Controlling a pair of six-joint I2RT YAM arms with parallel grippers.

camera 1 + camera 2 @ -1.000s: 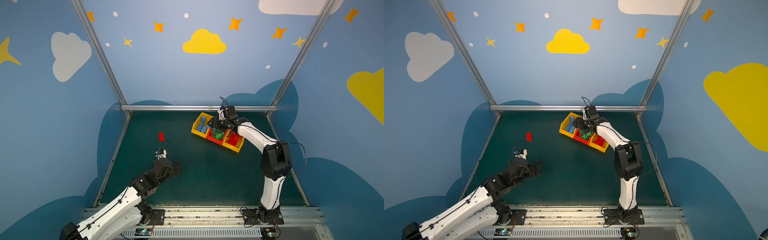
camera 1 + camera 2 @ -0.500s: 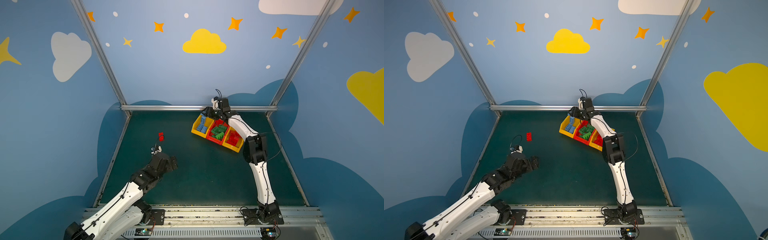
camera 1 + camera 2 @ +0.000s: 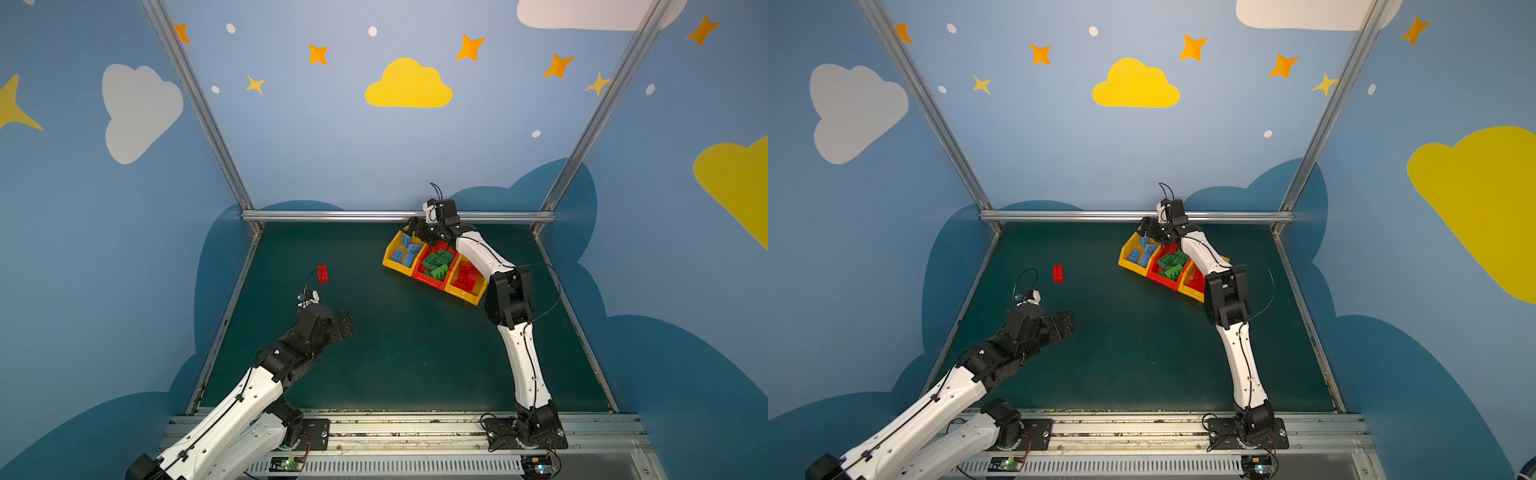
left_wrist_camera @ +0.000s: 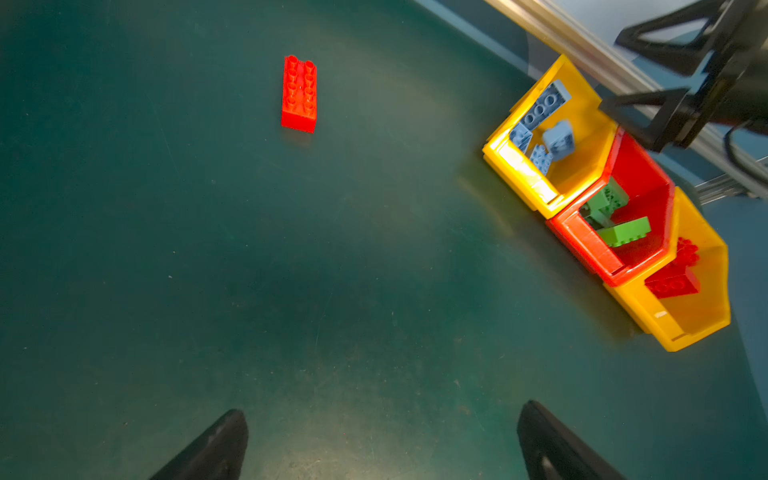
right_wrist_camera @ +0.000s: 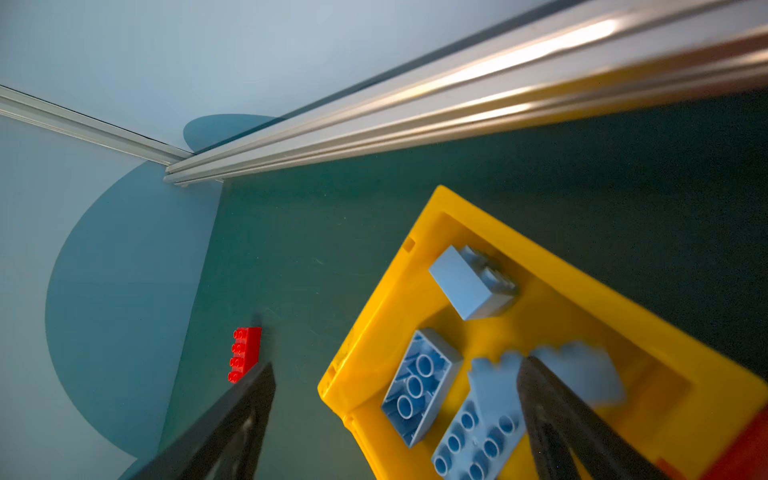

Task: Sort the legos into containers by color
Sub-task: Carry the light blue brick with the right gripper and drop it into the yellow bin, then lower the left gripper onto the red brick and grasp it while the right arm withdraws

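Note:
One red lego (image 3: 322, 273) (image 4: 299, 93) lies flat on the green mat, left of centre. The containers stand at the back right: a yellow bin (image 3: 390, 259) with blue legos (image 3: 405, 253), a red bin (image 3: 428, 279) with green legos (image 3: 436, 266), and a yellow bin (image 3: 467, 294) with red legos (image 3: 467, 276). My right gripper (image 3: 415, 230) (image 5: 397, 365) hangs open over the blue legos' bin. A blurred blue lego (image 5: 582, 374) (image 4: 559, 139) is loose beneath it, inside that bin. My left gripper (image 3: 343, 322) (image 4: 382, 409) is open and empty, nearer the front than the lone red lego.
An aluminium rail (image 3: 374, 215) runs along the back edge just behind the bins and the right gripper. Side rails and blue walls close off the mat (image 3: 395, 353) on the left and right.
My right gripper swung from over the red bin to the bin of blue legos and opened, letting go of a blue lego. My left gripper crept forward toward the red lego.

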